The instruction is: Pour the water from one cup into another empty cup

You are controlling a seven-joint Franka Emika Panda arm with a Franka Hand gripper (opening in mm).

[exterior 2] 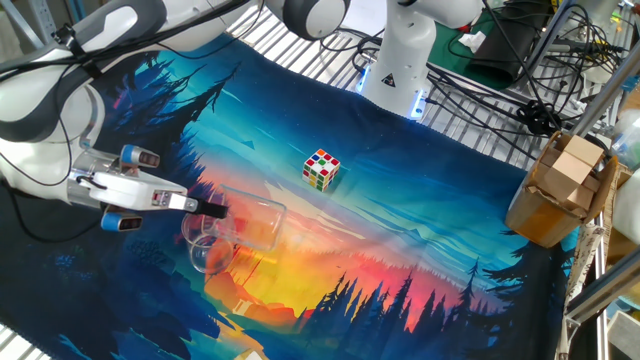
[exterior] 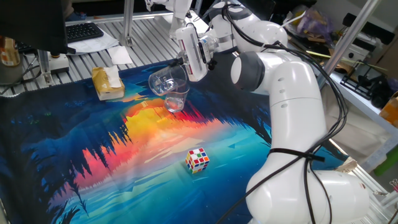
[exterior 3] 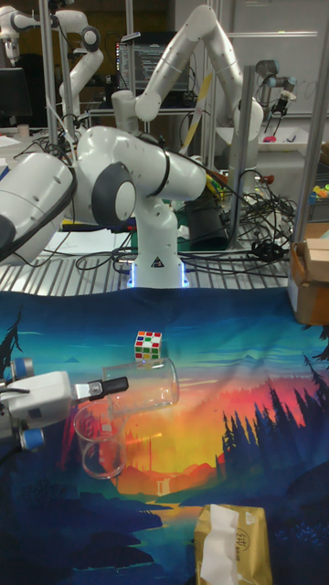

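Presently: gripper [exterior 2: 212, 211], jaws clenched on the rim of a clear cup [exterior 2: 250, 224], tipped on its side above a second cup [exterior 2: 208, 250] standing upright on the tabletop mat [exterior 2: 400, 200]. Water not discernible. Cube [exterior 2: 321, 169] lies at 1 o'clock of the cups in the other fixed view. Tissue box [exterior: 107, 83] near the mat's edge.

Two clear glass cups are present: one tipped clear glass cup [exterior: 163, 80] lying on its side in the air, and one upright clear glass cup [exterior: 177, 98] standing on the mat below it. One multicoloured puzzle cube [exterior: 198, 159] sits on the mat. One tan tissue box [exterior: 107, 83] with white tissue showing lies on the mat. One printed mat [exterior: 93, 162] with a forest sunset pattern covers the table. One brown cardboard box [exterior 2: 560, 190] stands at the table edge.
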